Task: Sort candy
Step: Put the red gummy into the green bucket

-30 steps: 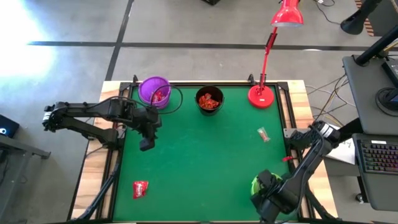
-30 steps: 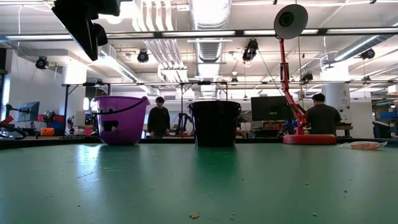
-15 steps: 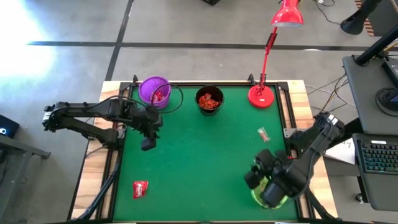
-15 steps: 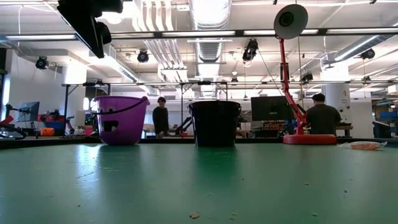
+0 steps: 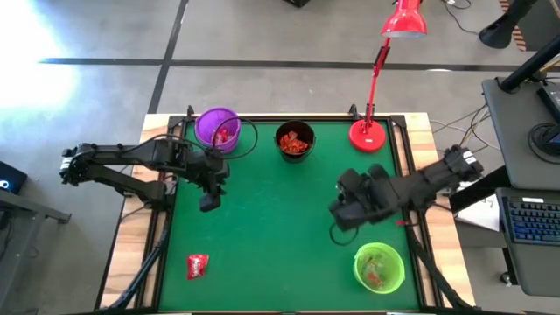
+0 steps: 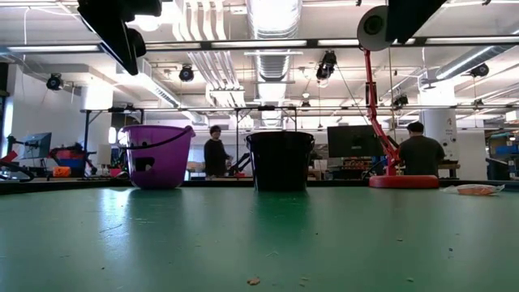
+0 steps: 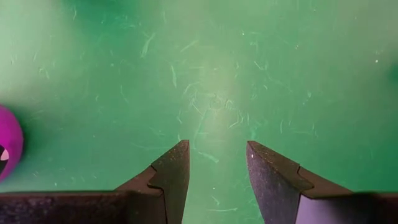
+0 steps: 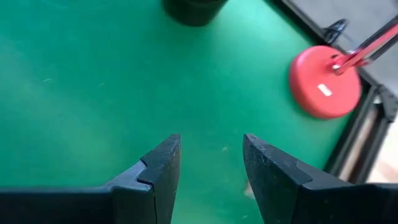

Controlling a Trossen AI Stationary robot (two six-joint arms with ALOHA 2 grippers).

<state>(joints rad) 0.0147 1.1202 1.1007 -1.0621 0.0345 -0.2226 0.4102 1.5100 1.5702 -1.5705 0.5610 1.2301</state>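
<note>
Most of the candy sits in the 3 cups: purple cup, black cup and green cup. I think 1 red candy still waits near the front left corner, long side running front to back (the right arm may hide more). Left gripper and right gripper hang open and empty.

Looks like a big open robotics lab or workshop: bare silver air ducts and pipes under a high white ceiling, black hanging spotlights, dark computer monitors on long work benches, grey concrete floor, two standing people at benches.
</note>
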